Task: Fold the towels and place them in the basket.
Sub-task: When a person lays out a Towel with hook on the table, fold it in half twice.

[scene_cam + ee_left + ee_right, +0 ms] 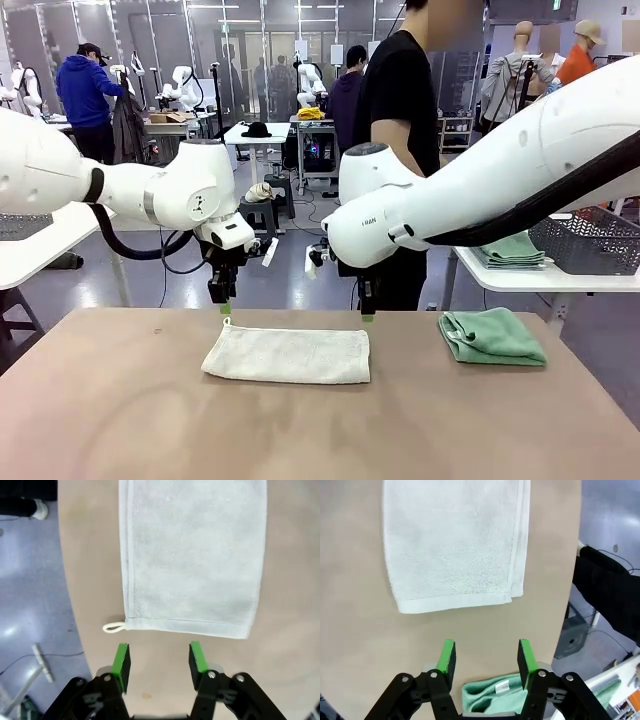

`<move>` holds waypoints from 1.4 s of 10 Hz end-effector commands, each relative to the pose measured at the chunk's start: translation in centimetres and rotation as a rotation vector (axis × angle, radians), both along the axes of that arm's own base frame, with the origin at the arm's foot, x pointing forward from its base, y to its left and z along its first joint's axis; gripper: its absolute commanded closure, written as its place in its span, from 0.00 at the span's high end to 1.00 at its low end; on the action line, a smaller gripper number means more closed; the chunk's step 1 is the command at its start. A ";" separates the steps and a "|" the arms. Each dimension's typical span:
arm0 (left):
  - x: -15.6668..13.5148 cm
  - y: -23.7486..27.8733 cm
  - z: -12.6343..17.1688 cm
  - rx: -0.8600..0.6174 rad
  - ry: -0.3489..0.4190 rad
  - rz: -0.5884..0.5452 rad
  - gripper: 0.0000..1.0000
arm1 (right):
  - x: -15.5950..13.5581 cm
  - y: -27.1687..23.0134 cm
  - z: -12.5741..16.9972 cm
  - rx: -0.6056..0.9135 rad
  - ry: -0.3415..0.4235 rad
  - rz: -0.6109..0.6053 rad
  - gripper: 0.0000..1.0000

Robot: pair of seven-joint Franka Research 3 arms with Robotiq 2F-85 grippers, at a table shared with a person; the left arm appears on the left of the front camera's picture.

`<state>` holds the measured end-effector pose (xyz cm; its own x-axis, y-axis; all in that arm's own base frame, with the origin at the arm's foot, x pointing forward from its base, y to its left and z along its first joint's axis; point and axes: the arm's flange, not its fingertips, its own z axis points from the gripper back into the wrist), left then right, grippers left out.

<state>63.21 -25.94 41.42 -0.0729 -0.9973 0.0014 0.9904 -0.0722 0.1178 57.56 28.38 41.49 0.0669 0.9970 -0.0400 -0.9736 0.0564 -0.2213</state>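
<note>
At mid-worktop we note the cream-white towel lying folded flat. Left gripper and right gripper hover just off its two far corners, jaws apart, holding nothing; moving away, we judge, from the folded towel. Mint green towel sits folded to the right; basket stands well apart on a neighbouring worktop.

Tan table: cream towel, mint towel
</note>
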 end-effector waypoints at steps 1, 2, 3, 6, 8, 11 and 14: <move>-6.7 -0.1 3.4 -0.032 0.031 0.011 0.60 | -5.1 0.1 3.7 0.041 0.049 -0.094 0.63; -9.0 0.0 5.5 -0.063 0.028 -0.003 0.60 | -6.9 0.2 5.7 0.052 0.062 -0.152 0.63; -11.0 0.6 7.5 -0.065 -0.001 -0.004 0.60 | -8.5 0.1 7.5 0.047 0.063 -0.200 0.63; -15.8 4.3 11.7 -0.128 -0.057 0.028 0.60 | -13.1 -1.7 11.9 0.088 0.063 -0.352 0.63; -17.4 7.5 13.3 -0.242 -0.030 0.032 0.60 | -15.0 -2.3 13.4 0.203 0.030 -0.568 0.63; -16.7 13.5 13.2 -0.469 0.065 -0.033 0.60 | -16.2 -3.4 13.5 0.215 0.076 -0.834 0.63; -15.5 20.2 10.7 -0.773 0.146 -0.097 0.60 | -15.7 -3.5 13.7 0.206 0.065 -0.807 0.63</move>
